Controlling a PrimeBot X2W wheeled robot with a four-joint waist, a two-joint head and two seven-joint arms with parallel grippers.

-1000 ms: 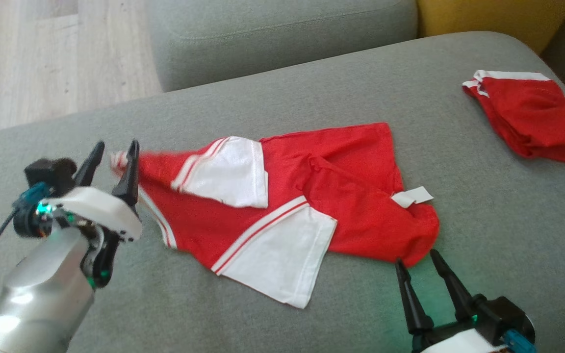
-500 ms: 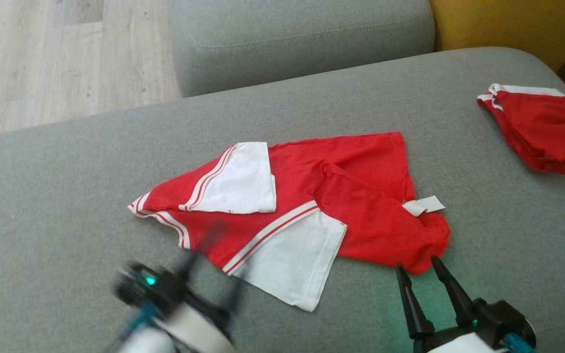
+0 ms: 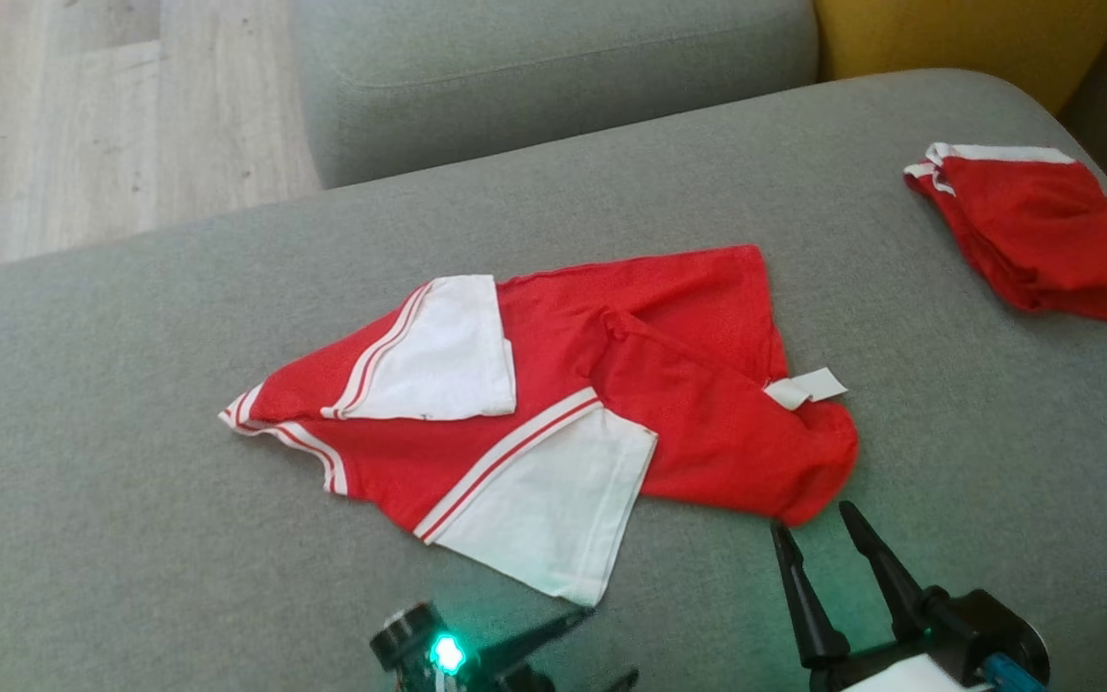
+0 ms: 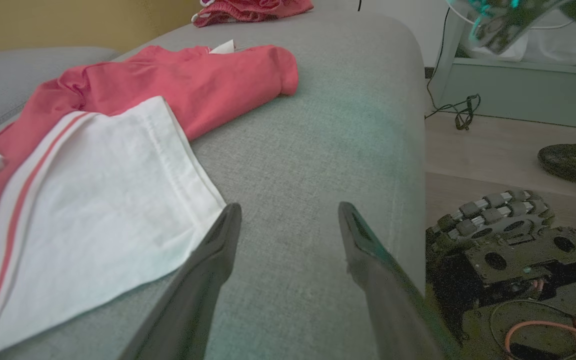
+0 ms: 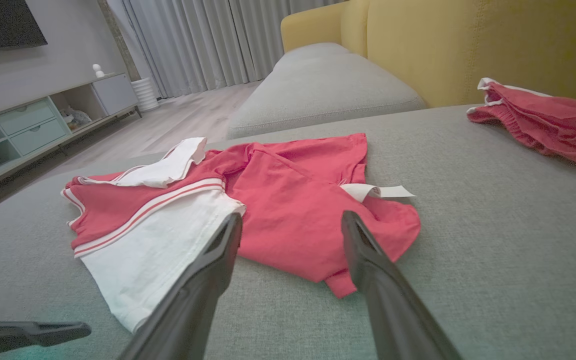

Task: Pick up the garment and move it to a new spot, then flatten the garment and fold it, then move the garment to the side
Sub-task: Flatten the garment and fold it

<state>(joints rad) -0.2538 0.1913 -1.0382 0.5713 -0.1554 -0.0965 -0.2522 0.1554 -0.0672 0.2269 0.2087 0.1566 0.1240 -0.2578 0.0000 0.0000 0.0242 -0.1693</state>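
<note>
while both end effectors [image 4: 289, 207] [image 5: 292, 216] gape wide, neither holds the garment [image 3: 688, 384].

Right end effector [image 3: 810, 516] — two long, tapered black fingers [image 3: 806, 596], teal connector [image 3: 1013, 670].

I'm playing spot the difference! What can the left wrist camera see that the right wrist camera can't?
Left wrist view, not the right: a dark shoe on the floor, a black cable and a wheel with little rollers. Right wrist view, not the left: grey curtains and a cabinet with drawers. Both: the red and white garment spread on the grey sofa cushion, and another red garment farther off.
</note>
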